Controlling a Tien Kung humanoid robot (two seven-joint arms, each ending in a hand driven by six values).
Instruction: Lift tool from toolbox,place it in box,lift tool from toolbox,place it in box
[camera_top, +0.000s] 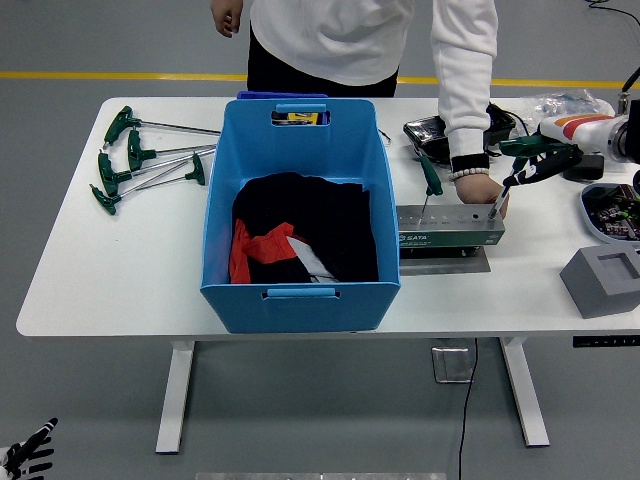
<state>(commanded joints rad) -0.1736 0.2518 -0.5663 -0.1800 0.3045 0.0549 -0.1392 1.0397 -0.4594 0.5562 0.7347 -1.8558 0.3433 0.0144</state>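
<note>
Taking the blue bin (300, 290) as the landmark: far below and to the left of it, in the bottom corner, the left hand (25, 455) hangs off the table with its fingers spread and nothing in them. Just to the right of the bin stands the grey tool holder (450, 228), and two green-handled wrenches are upright in its holes, one (428, 180) at the end nearer the bin and one (510, 178) at the far end. A person's hand (483, 188) presses on that far end, touching the holder right beside the second wrench. Farther right, the right hand (540, 158) is closed around the green handle of this second wrench, whose shaft is not yet out of its hole. The main risk is a pull off the line of the hole, which would likely jam the shaft and drag or tip the holder. The person's knuckles sit so close that a jerk upward could strike them. A loose hold on the slim handle could drop the wrench short of the bin, and the swing across could clip the other wrench. Beyond the bin on its left, more wrenches (140, 160) lie on the table (120, 270), out of the way.
</note>
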